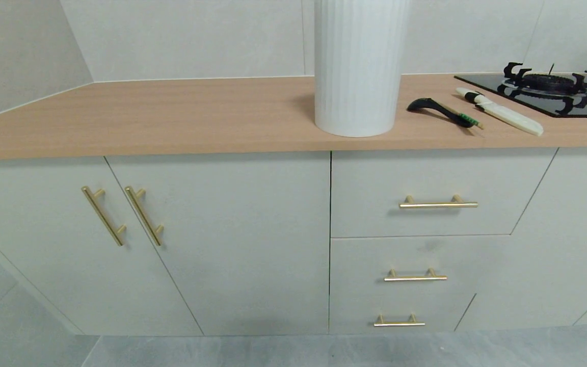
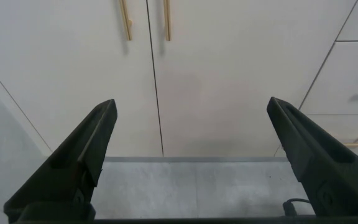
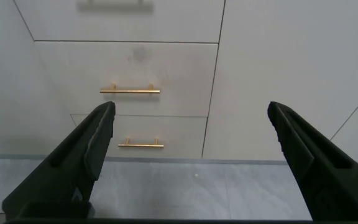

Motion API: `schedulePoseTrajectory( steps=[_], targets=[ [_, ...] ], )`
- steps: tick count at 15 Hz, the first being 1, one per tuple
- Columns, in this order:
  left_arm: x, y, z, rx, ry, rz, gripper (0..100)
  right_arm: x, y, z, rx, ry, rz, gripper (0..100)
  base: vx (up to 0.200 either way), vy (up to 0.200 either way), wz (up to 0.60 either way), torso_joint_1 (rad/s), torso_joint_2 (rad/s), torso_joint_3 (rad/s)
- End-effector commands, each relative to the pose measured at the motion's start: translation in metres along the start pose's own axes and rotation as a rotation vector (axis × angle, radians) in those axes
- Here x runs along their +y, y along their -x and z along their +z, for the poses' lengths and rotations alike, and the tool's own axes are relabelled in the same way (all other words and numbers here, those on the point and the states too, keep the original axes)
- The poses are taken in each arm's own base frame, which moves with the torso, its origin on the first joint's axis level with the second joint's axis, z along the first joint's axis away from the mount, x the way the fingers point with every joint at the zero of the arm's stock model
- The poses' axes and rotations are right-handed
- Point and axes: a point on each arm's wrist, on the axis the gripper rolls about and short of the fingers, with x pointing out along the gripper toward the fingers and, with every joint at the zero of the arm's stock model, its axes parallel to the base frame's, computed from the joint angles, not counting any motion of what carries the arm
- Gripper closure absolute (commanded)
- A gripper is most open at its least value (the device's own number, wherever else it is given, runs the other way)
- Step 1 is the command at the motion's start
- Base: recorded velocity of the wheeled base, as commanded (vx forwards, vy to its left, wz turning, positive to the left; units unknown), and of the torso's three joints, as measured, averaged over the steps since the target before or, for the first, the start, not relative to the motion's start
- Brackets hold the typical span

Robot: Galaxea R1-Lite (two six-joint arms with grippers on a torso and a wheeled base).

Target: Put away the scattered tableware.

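- A light wooden countertop [image 1: 171, 117] runs across the head view. A pale grey tiled wall is behind it and pale grey cabinet fronts are below.
- A tall white ribbed cylindrical container [image 1: 357, 66] stands upright near the counter's front edge, roughly mid-width. Its top is cut off by the frame.
- Two pieces of scattered tableware lie on the counter to the robot's right of the container.
- The nearer piece is a slim black-handled utensil with a green band [image 1: 440, 111], lying diagonally. Its working end is too small to make out; it may be a peeler.
- Just beside it, farther right, lies a long white knife with a black band [image 1: 502, 113], also diagonal. The two do not appear to touch.
- The knife's far end sits close to a black glass hob [image 1: 543, 99] at the counter's right end, which carries a black burner grate [image 1: 551, 79].
- Below the counter on the left, two cabinet doors meet, each with a brass bar handle [image 1: 102, 215] beside the seam.
- Under the container are three stacked drawers, each with a horizontal brass pull [image 1: 438, 204].
- The left gripper [image 2: 190, 106] hangs low in front of the double doors. Its two dark fingers are spread wide apart with nothing between them.
- The right gripper [image 3: 190, 107] hangs low facing the lower drawers. Its fingers are likewise spread wide and it holds nothing.
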Motion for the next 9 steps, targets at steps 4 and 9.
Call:
schedulePoseTrajectory(
  steps=[4, 9],
  targets=[
    [0.0, 0.0, 0.0, 0.001, 0.0, 0.001, 0, 0.0, 0.0, 0.0, 0.003, 0.005, 0.006, 0, 0.0, 0.0, 0.0, 0.0, 0.0, 0.0],
    [0.0, 0.0, 0.0, -0.001, 0.0, 0.001, 0, -0.002, 0.008, 0.045, -0.104, 0.007, 0.019, 0, 0.0, 0.0, 0.0, 0.0, 0.0, 0.0]
  ],
)
